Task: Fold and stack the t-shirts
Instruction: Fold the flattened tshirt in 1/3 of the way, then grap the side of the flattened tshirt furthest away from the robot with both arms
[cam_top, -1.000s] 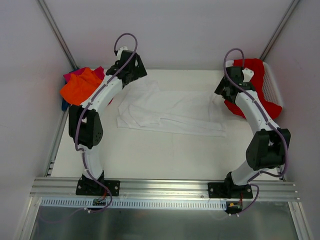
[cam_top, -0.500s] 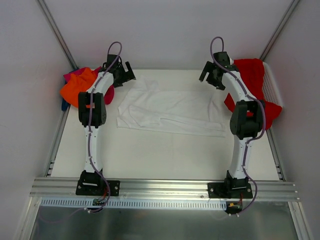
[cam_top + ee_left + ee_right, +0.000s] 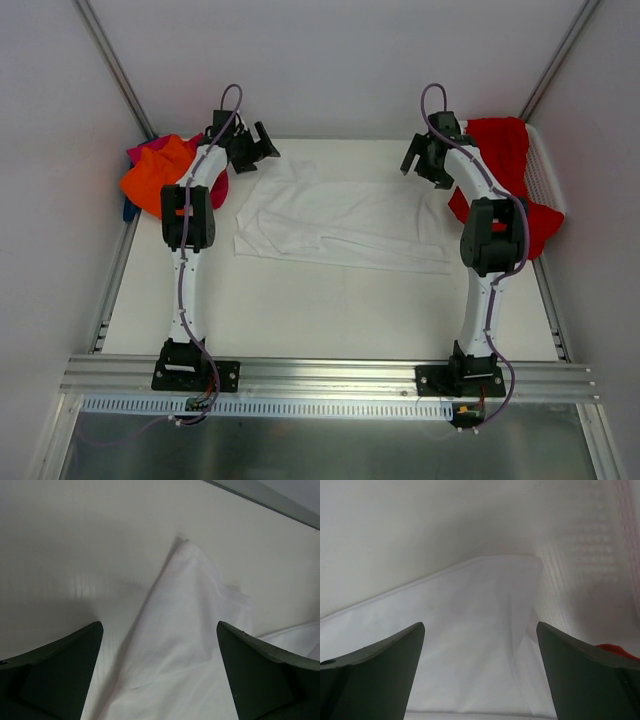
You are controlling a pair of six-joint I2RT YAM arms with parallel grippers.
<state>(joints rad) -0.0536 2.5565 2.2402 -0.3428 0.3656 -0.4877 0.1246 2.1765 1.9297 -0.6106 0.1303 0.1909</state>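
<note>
The white t-shirt lies spread and half folded on the table's middle. Its far left corner shows in the left wrist view, its far right corner in the right wrist view. My left gripper is open and empty above the shirt's far left corner. My right gripper is open and empty above the far right corner. An orange shirt lies on a magenta-pink one at the far left, with something blue beneath. A red shirt hangs over the basket.
A white plastic mesh basket stands at the far right, its wall showing in the right wrist view. Metal frame rails run along the left edge and the near edge. White walls enclose the table.
Both arms have come down over the far side; the left gripper lowered toward the shirt's far left corner, the right gripper toward its far right corner. The shirt has not moved.
</note>
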